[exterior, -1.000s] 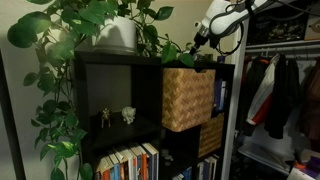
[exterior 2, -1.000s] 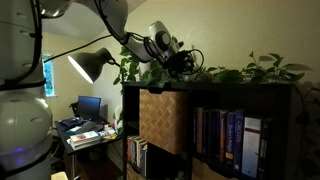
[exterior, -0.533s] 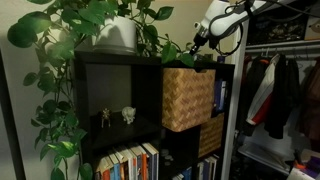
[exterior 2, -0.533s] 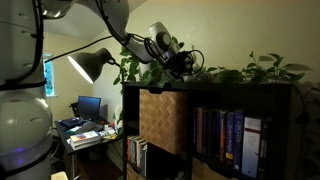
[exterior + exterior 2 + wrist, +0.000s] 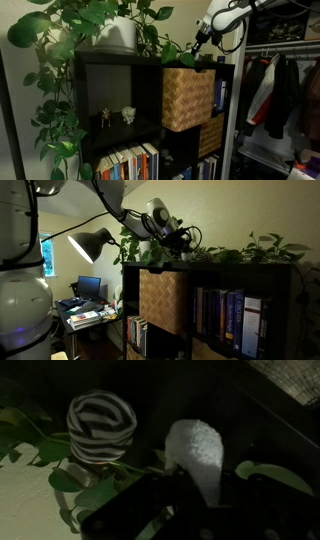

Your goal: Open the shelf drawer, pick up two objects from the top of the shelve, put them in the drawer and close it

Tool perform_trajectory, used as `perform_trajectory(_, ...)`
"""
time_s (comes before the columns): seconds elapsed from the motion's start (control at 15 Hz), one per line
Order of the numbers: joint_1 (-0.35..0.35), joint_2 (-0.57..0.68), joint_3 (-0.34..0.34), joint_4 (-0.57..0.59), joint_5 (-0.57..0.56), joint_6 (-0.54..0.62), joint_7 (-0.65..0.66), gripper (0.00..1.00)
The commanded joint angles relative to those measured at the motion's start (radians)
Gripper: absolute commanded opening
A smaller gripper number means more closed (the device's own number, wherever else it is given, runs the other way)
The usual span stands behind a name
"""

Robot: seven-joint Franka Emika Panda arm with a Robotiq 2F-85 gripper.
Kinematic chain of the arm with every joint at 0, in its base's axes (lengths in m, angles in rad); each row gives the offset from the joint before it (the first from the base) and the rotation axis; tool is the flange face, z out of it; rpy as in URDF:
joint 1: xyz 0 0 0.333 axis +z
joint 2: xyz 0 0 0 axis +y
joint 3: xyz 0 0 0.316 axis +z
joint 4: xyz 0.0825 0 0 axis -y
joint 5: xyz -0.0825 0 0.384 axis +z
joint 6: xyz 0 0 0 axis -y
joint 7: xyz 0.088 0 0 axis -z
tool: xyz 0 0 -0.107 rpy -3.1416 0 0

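**Pick stage: drawer out, both objects on the bench top.**
The bench [image 5: 78, 100], a black cube shelf unit, carries the wicker drawer [image 5: 188, 98]. The drawer appears to stand forward of its compartment, so opening is judged done. Two picks, two placements and closing remain. The pincer [image 5: 197, 42] hangs over the bench top among the plant [image 5: 90, 15] leaves, above the drawer. In the wrist view a white fuzzy object [image 5: 195, 448], rounded on top, stands between the dark jaws. Whether they press it cannot be told. A black-and-white striped ball [image 5: 101, 428] sits just beside it.
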Motion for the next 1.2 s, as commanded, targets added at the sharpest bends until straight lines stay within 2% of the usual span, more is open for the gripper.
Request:
perform_trajectory(0.0,0.023,-0.11,0.002,-0.057,0.067,-0.124,-0.047,0.1)
perform_trajectory(0.27,0.069,-0.178,-0.011,-0.053,0.206,-0.317,-0.169,0.11)
perform_trajectory(0.6,0.104,-0.216,-0.021,-0.032,0.292,-0.554,-0.294,0.11)
perform_trajectory(0.8,0.111,-0.203,-0.025,-0.039,0.305,-0.594,-0.352,0.11)
perform_trajectory(1.13,0.108,-0.148,-0.027,-0.064,0.317,-0.538,-0.418,0.11)
